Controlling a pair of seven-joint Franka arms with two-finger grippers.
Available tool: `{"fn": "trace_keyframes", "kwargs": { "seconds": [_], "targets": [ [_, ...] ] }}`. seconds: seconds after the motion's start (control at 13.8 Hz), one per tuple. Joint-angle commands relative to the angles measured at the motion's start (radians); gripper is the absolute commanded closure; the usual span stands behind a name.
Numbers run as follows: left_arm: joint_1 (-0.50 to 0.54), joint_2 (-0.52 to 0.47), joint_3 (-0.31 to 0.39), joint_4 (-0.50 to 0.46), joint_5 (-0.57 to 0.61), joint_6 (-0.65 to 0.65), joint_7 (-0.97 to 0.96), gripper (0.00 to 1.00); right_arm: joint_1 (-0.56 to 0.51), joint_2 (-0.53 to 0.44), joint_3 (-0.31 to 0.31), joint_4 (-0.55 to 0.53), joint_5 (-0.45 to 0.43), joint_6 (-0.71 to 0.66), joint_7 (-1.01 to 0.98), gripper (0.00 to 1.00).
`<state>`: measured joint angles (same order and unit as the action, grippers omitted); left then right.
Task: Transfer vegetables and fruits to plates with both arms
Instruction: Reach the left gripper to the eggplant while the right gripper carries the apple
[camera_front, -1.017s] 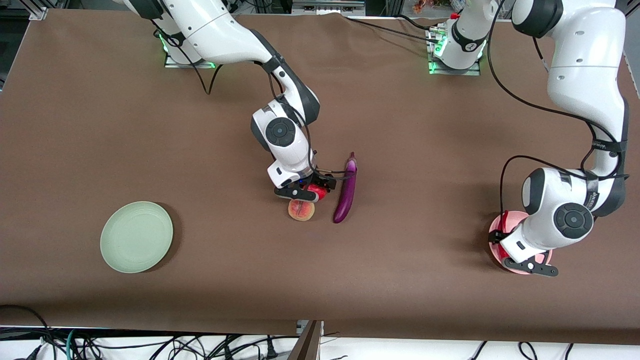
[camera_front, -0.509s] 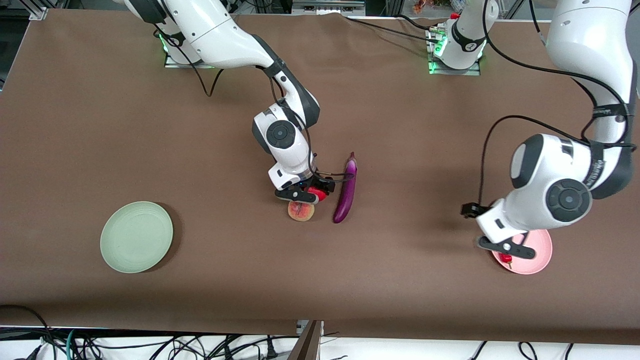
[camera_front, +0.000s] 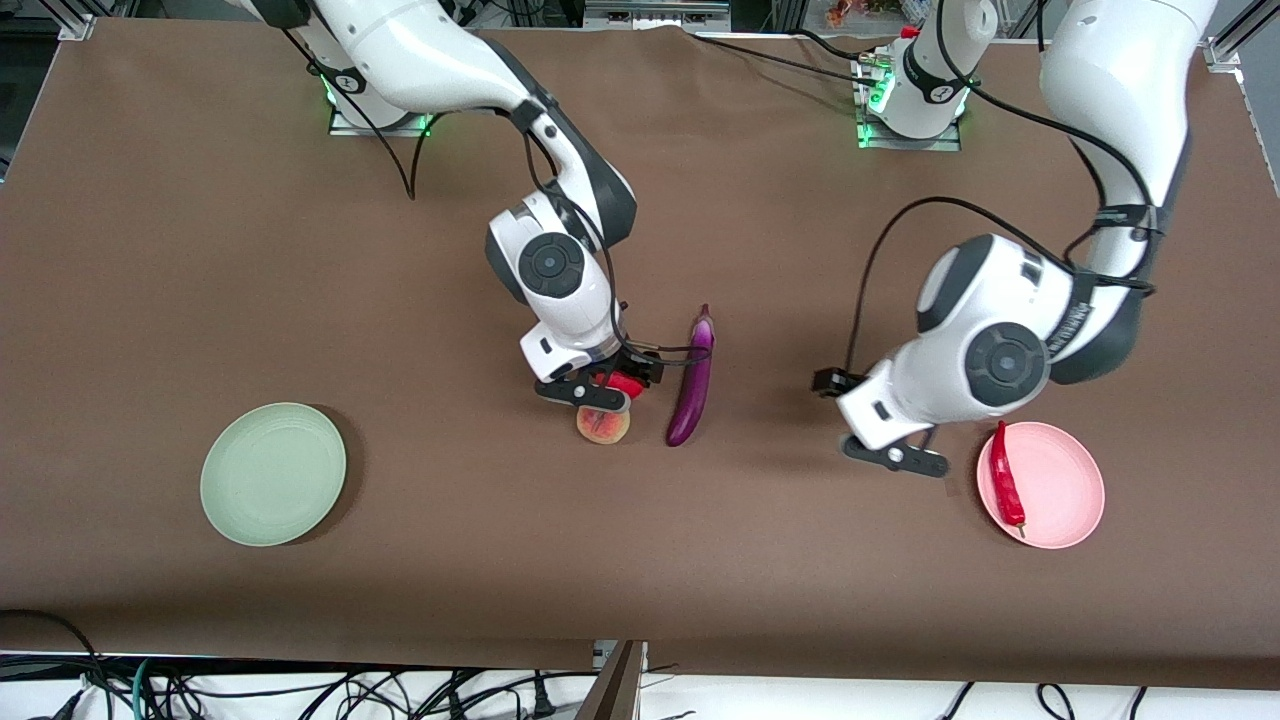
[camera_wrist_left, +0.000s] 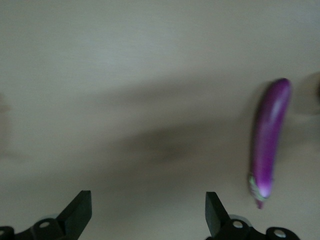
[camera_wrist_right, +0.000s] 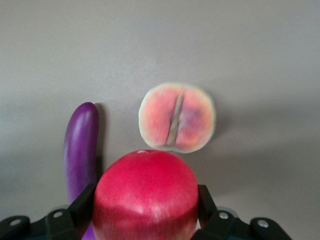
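Observation:
My right gripper (camera_front: 627, 381) is shut on the round red fruit (camera_front: 624, 384), held just above the table; the right wrist view shows the fruit (camera_wrist_right: 145, 194) between the fingers. The peach (camera_front: 602, 425) (camera_wrist_right: 177, 118) lies on the table right below it. The purple eggplant (camera_front: 692, 380) (camera_wrist_right: 82, 145) lies beside them, toward the left arm's end. My left gripper (camera_front: 835, 383) (camera_wrist_left: 146, 212) is open and empty, over bare table between the eggplant (camera_wrist_left: 270, 140) and the pink plate (camera_front: 1065, 490). The red chili (camera_front: 1005, 478) lies on the pink plate.
The pale green plate (camera_front: 273, 473) sits empty toward the right arm's end of the table, nearer the front camera. Brown cloth covers the table. Cables hang below its front edge.
My left gripper has left the chili on the pink plate and moved off it toward the eggplant. My right gripper has closed on the red fruit and lifted it slightly.

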<state>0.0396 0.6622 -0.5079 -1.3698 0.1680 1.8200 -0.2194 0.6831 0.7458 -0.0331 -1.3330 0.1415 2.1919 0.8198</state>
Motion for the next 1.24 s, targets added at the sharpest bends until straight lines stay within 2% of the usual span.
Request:
{"fn": "trace_keyframes", "kwargs": {
  "seconds": [0.0,0.15,0.22,0.44,0.65,0.87,0.94,1.09,1.16],
  "targets": [
    [-0.067,-0.012,-0.004,-0.128,-0.018,0.181,-0.014,0.00,-0.069,-0.064,0.007,0.018,0.004,-0.110,-0.043,0.58],
    [-0.067,-0.018,-0.023,-0.234,-0.018,0.331,-0.014,0.00,-0.115,-0.083,0.004,0.018,-0.003,-0.170,-0.147,0.58],
    [-0.076,-0.013,-0.024,-0.268,-0.018,0.393,-0.021,0.00,-0.137,-0.098,-0.020,0.011,-0.003,-0.199,-0.221,0.58],
    [-0.208,0.025,-0.006,-0.350,0.025,0.592,-0.193,0.00,-0.180,-0.100,-0.143,0.008,0.003,-0.277,-0.483,0.58],
    [-0.257,0.071,0.020,-0.350,0.218,0.649,-0.335,0.00,-0.337,-0.092,-0.157,-0.009,0.001,-0.291,-0.753,0.58],
    [-0.259,0.108,0.023,-0.350,0.268,0.682,-0.359,0.00,-0.471,-0.071,-0.157,-0.021,0.007,-0.279,-1.009,0.58],
    [-0.259,0.117,0.029,-0.351,0.278,0.697,-0.359,0.11,-0.508,-0.053,-0.157,-0.023,0.010,-0.270,-1.074,0.58],
    [-0.259,0.137,0.045,-0.348,0.382,0.699,-0.365,0.26,-0.549,-0.020,-0.157,-0.026,0.012,-0.206,-1.142,0.58],
    [-0.257,0.149,0.045,-0.345,0.402,0.699,-0.376,0.40,-0.553,-0.005,-0.157,-0.026,0.013,-0.177,-1.148,0.58]
  ]
}}
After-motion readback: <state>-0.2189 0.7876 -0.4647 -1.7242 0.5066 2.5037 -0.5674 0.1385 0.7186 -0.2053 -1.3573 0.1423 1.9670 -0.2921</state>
